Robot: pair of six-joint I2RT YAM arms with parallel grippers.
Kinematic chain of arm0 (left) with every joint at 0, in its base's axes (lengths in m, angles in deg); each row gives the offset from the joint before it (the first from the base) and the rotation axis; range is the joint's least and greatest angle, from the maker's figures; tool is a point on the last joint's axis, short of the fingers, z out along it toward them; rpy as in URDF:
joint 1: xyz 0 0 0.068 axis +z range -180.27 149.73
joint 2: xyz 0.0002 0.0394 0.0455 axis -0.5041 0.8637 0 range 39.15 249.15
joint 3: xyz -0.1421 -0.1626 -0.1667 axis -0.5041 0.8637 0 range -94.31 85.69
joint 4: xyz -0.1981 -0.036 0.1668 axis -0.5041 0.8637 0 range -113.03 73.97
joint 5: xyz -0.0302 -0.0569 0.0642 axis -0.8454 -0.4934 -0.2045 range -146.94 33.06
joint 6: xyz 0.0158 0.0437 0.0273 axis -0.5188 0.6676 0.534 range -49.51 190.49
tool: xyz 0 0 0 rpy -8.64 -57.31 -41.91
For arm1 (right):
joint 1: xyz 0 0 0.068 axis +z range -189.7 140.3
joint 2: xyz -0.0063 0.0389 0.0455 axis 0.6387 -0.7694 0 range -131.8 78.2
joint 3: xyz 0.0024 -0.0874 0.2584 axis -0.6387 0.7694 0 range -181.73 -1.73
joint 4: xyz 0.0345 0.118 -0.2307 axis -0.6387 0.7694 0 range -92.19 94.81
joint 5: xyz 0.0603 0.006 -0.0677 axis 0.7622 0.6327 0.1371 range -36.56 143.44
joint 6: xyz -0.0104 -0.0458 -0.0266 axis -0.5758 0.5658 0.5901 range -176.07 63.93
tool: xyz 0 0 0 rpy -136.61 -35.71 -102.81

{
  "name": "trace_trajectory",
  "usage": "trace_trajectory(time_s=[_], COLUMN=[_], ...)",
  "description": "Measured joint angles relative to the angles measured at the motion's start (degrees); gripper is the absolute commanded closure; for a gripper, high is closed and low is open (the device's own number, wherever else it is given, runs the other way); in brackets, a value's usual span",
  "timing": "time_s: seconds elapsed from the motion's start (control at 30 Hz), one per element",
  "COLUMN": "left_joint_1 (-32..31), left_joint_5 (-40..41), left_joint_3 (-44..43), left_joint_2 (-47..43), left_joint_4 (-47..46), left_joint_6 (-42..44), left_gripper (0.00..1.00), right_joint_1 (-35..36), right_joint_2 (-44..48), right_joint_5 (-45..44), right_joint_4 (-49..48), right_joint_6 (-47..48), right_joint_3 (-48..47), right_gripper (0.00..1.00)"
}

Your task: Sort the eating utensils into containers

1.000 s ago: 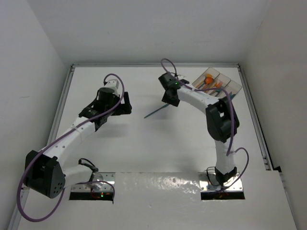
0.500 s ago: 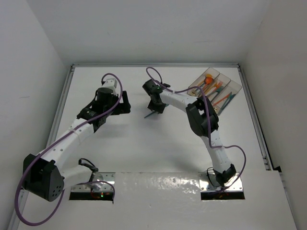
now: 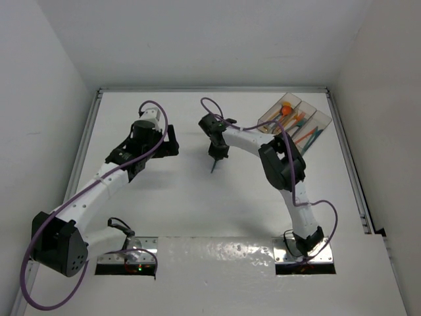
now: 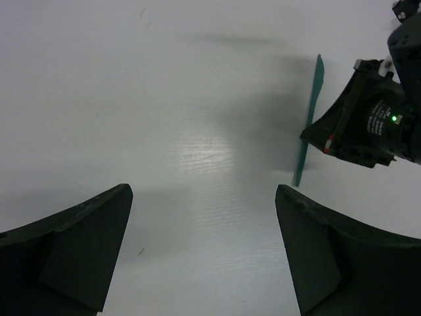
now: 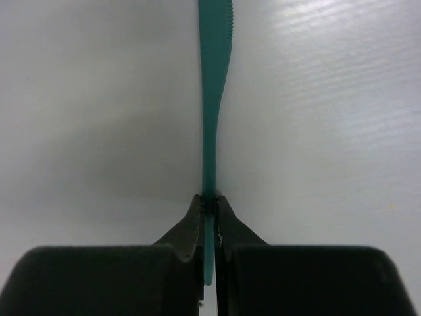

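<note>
The teal plastic knife [image 5: 215, 99] is a thin, featherweight strip. It looks stiff enough along its length to carry, but it will likely flex or pivot in the grip if you swing fast, and the smooth handle looks slippery. The right jaws are shut on it, pinching the narrow handle close to its end, with the serrated blade pointing away. Most of its length sticks out unsupported, so I judge a hold nearer the middle would twist less. The knife is at mid tabletop [image 3: 197, 204]; whether its tip touches the surface you cannot tell. The left jaws stand wide open near it, over bare tabletop, holding nothing. The three-bin tray [image 3: 321, 118], with other utensils [image 3: 296, 122] inside, lies well apart at the far right corner.
</note>
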Motion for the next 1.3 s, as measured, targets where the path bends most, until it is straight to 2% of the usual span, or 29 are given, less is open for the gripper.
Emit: trace_trajectory(time_s=[0.2, 0.33, 0.47, 0.6, 0.77, 0.93, 1.23, 1.3], left_joint_1=[0.0, 0.0, 0.0, 0.0, 0.0, 0.0, 0.0, 0.0], left_joint_5=[0.0, -0.1, -0.4, -0.7, -0.8, -0.8, -0.6, -0.6], left_joint_3=[0.0, 0.0, 0.0, 0.0, 0.0, 0.0, 0.0, 0.0], left_joint_2=[0.0, 0.0, 0.0, 0.0, 0.3, 1.3, 2.0, 2.1], left_joint_4=[0.0, 0.0, 0.0, 0.0, -0.1, -0.1, -0.2, -0.3], left_joint_6=[0.0, 0.0, 0.0, 0.0, 0.0, 0.0, 0.1, 0.1], left_gripper=[0.11, 0.11, 0.11, 0.11, 0.11, 0.11, 0.11, 0.11], right_joint_1=[-0.1, -2.1, -12.6, -25.9, -37.5, -43.9, -47.9, -48.0], right_joint_2=[10.2, 21.6, 32.2, 37.1, 36.1, 30.8, 18.6, 15.9], right_joint_5=[-2.1, -2.6, -0.2, 0.2, 1.5, 2.2, 4.0, 4.4], right_joint_4=[-2.8, -6.1, -10.1, -13.2, -14.0, -14.2, -14.6, -14.2], right_joint_6=[11.3, 19.7, 25.7, 30.8, 33.4, 33.3, 31.5, 30.9], right_joint_3=[15.1, 25.1, 26.4, 25.2, 23.3, 19.7, 14.4, 13.2], right_gripper=[1.0, 1.0, 1.0, 1.0, 1.0, 1.0, 1.0, 0.95])
